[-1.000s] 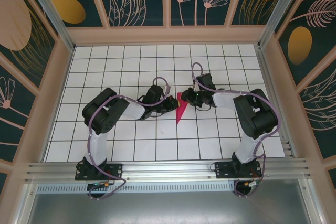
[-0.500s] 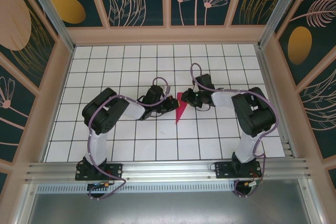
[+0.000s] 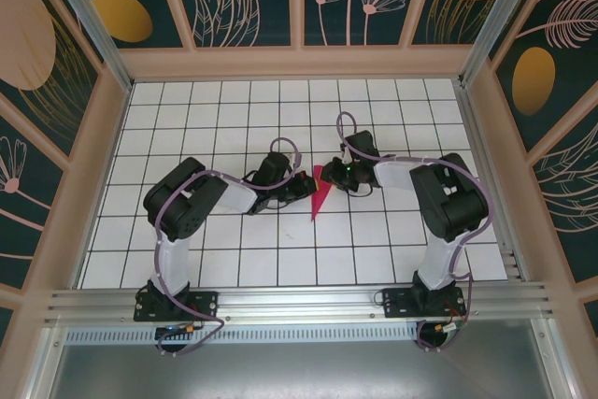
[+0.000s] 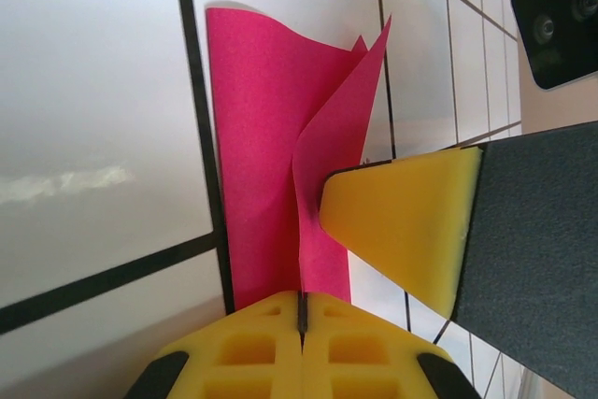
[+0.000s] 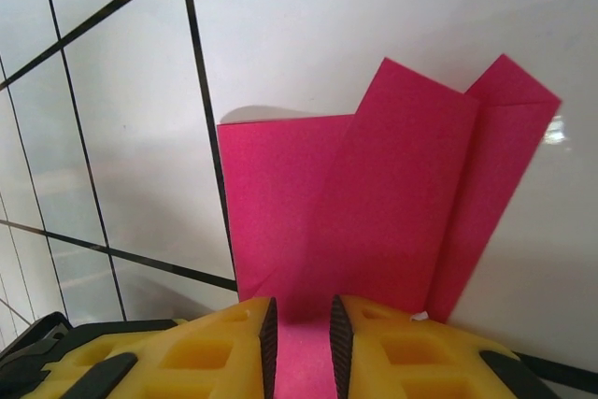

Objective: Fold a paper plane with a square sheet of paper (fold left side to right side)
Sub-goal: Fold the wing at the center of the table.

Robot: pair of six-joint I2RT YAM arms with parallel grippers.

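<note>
Magenta matte paper plane (image 4: 266, 151), creased into pointed flaps.

1 paper plane (image 3: 320, 193) – 2 pincers – left pincer (image 3: 305, 184), right pincer (image 3: 334, 173).

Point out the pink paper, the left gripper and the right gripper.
paper plane (image 3: 320, 195): top view, folded body.
left gripper (image 4: 302, 310): left wrist view, seam between shut fingertips.
right gripper (image 5: 301, 335): right wrist view, paper-filled gap between fingertips.
</note>
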